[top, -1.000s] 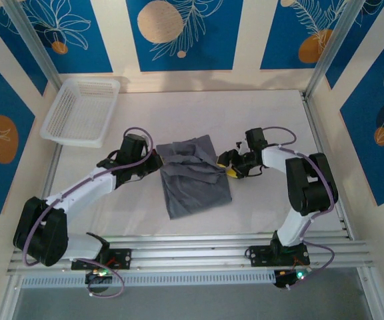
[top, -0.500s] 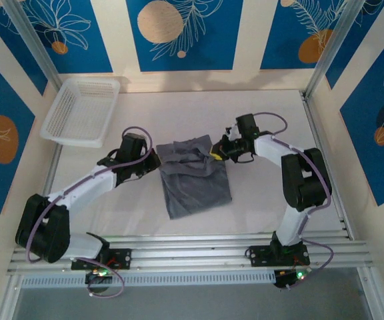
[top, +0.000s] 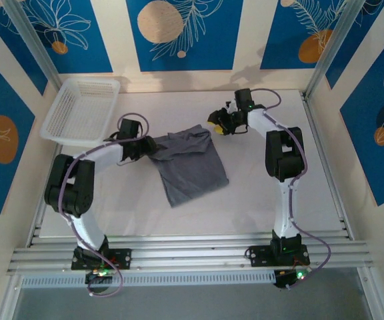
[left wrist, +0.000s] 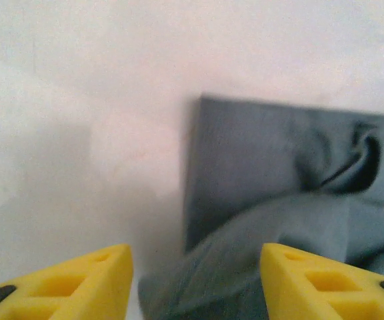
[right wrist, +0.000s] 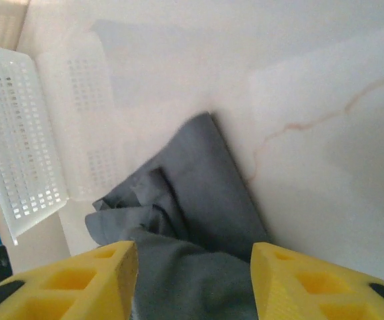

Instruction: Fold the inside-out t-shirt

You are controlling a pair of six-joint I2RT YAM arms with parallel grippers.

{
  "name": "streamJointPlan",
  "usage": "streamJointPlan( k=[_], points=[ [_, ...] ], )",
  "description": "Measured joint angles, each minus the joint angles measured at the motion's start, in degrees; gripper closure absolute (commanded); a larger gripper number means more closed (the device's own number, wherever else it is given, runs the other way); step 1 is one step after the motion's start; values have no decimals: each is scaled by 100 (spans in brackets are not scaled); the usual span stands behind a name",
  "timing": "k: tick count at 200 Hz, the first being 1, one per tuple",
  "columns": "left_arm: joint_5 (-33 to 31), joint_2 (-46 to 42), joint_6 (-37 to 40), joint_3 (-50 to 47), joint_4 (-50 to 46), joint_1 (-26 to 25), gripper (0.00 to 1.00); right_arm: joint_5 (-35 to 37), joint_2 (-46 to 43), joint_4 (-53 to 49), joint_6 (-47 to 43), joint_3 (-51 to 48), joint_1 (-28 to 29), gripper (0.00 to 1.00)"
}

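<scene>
Centre stage on the white table (top: pixel 132 200), the slate-grey t-shirt (top: pixel 192 167) lies between the two arms, set at a slant, its lower part flat and smooth and pointing toward the near edge. Up along the far edge the cloth is rumpled, with folds bunching across the strip that runs from one gripper to the other.

Over on the left, the left gripper (top: pixel 147 148) is right at the shirt's far-left corner. From its wrist camera (left wrist: pixel 195 280) the two yellow fingers (left wrist: pixel 65 280) stand apart, and a hump of the t-shirt (left wrist: pixel 259 153) rises into the gap between them. They are not pinching it. Beyond the hump a flat layer lies on the table with a clean straight edge.

Across on the right, the right gripper (top: pixel 213 125) sits at the far-right corner, further back than its partner. Its own view (right wrist: pixel 193 280) tells a similar story: yellow fingers (right wrist: pixel 312 280) apart, t-shirt (right wrist: pixel 212 193) heaped between them, not gripped. A creased tongue of cloth stretches away to a pointed corner on the bare table.

The white mesh basket (top: pixel 75 141) waits in the far-left corner, well apart from the shirt; the right wrist camera catches it too (right wrist: pixel 19 133).
</scene>
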Motion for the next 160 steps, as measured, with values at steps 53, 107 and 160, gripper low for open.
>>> streamJointPlan(
  k=[53,107,160],
  points=[
    [363,-1043,256,-341,116,90,92,223,-1401,-251,-841,-1335,-59,89],
    [361,-1626,219,-1333,-7,-1121,100,374,-1893,426,-758,-2916,391,100],
    [2,-400,273,-916,59,-1180,100,380,-1054,826,-605,-2673,640,100]
  ],
)
